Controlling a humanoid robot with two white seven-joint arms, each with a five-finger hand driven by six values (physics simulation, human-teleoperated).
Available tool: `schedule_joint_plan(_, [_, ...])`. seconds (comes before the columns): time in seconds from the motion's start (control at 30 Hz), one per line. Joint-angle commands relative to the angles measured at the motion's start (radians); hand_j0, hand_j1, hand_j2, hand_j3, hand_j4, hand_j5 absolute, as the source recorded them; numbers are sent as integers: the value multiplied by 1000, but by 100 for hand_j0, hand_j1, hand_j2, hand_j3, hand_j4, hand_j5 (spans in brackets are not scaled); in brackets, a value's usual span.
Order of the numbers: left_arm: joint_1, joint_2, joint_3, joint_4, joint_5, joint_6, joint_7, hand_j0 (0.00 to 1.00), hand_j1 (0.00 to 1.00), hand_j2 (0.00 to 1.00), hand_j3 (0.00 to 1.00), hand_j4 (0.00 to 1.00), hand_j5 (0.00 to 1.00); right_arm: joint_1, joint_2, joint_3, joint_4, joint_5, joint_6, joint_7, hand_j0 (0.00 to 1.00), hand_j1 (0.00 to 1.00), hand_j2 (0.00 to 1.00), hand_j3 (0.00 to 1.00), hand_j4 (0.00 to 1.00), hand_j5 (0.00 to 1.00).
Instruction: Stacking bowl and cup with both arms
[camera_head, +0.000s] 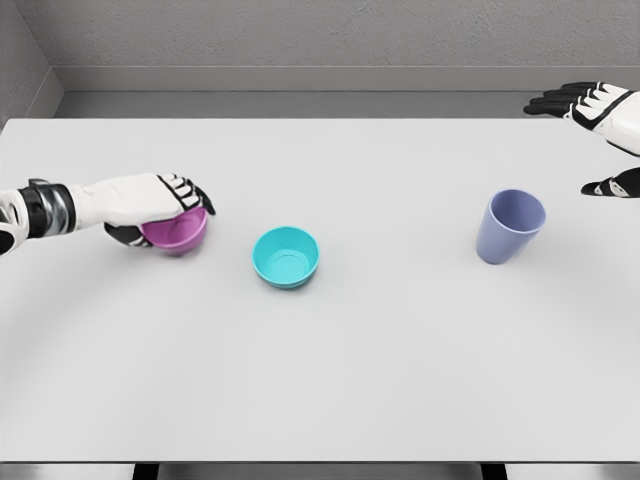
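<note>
Two bowls and one cup lying on the table (330, 390) in head view: left hand (150, 205) curling over the pink bowl (178, 232), teal bowl (286, 257) sitting just right of it, cup (509, 227) standing nearer the spread, empty right hand (600, 125).

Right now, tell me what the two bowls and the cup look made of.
Purple bowl, teal bowl and blue cup: probably plastic, each one solid colour, smooth, softly matte, without glaze glare. As simulator renders, the material stays a guess. The left hand grips the purple bowl.
</note>
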Motion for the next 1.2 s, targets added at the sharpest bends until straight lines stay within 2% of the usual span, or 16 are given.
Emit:
schedule_joint_plan(0.0, [0, 0, 3, -38, 33, 3, 5, 40, 40, 40, 40, 40, 40, 0, -2, 0, 0, -6, 1, -1, 100, 100, 100, 100, 100, 100])
schedule_joint_plan(0.2, [0, -16, 6, -63, 41, 3, 5, 31, 31, 31, 31, 31, 31, 0, -2, 0, 0, -6, 1, -1, 100, 100, 100, 100, 100, 100])
schedule_joint_plan(0.37, [2, -46, 6, -107, 61, 3, 7, 31, 31, 31, 31, 31, 31, -2, -2, -1, 0, -6, 1, -1, 100, 100, 100, 100, 100, 100])
schedule_joint_plan(0.5, [2, -68, 1, -173, 76, 3, 7, 31, 31, 31, 31, 31, 31, -3, -2, 0, 0, -6, 1, -1, 100, 100, 100, 100, 100, 100])
schedule_joint_plan(0.63, [0, -92, -9, -181, 76, 3, 7, 32, 32, 32, 32, 32, 32, -5, -2, -1, 0, -6, 1, -1, 100, 100, 100, 100, 100, 100])
schedule_joint_plan(0.7, [2, -137, -17, -192, 76, 3, 5, 32, 32, 32, 32, 32, 32, -5, -2, -2, 0, -6, 1, -1, 100, 100, 100, 100, 100, 100])
schedule_joint_plan(1.17, [-11, -184, -80, -190, 39, 3, 2, 34, 34, 34, 34, 34, 34, -5, -2, -2, 0, -6, 1, -1, 100, 100, 100, 100, 100, 100])
